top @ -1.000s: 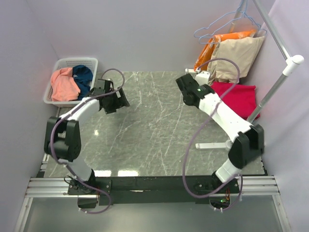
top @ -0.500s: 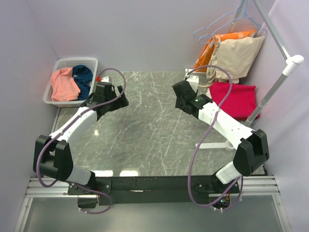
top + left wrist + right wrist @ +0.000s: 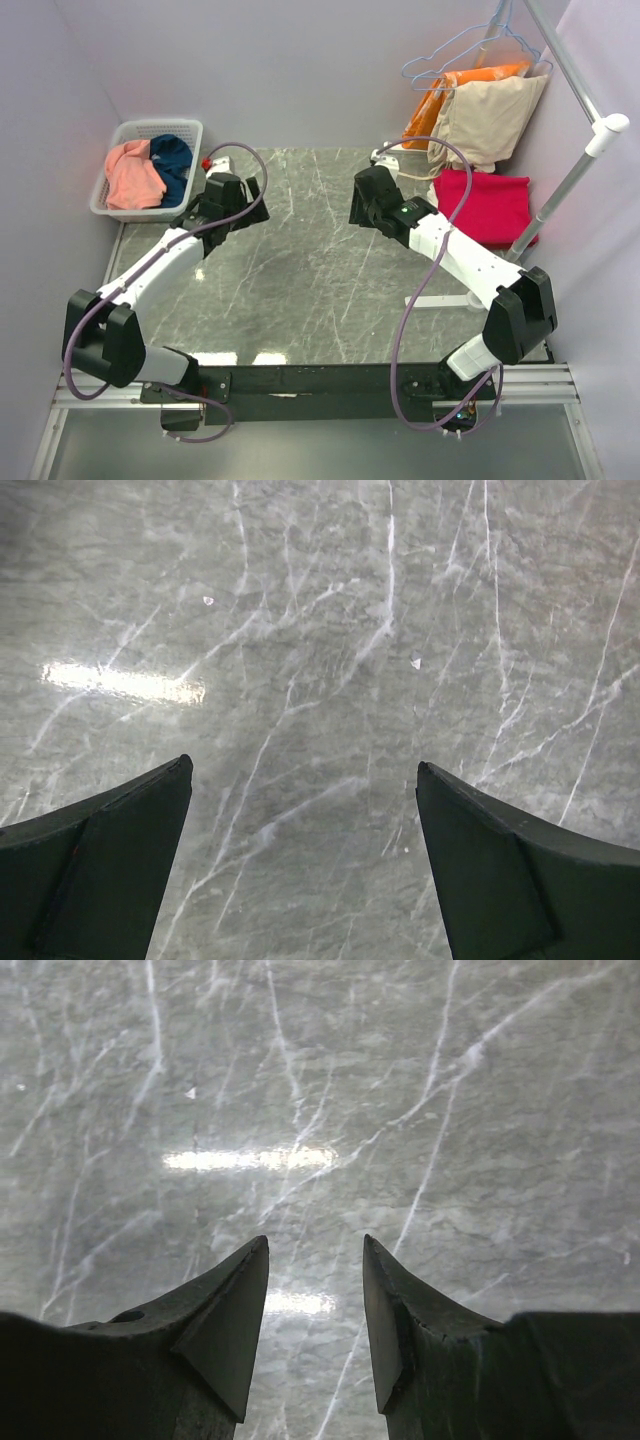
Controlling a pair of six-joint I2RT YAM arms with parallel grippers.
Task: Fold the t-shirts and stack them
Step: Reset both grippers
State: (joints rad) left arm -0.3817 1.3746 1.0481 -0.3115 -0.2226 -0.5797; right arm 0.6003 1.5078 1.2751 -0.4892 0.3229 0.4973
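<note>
Top external: crumpled salmon-pink t-shirt point(image 3: 133, 172)

We find the top view fixed high and far back, looking steeply down over the whole counter point(image 3: 300, 270) from beyond its near edge. The left wrist view sits close above the counter, facing down past the left hand point(image 3: 303, 768). The right wrist view does likewise past the right hand point(image 3: 315, 1241). All three views share the grey veined counter surface.
</note>
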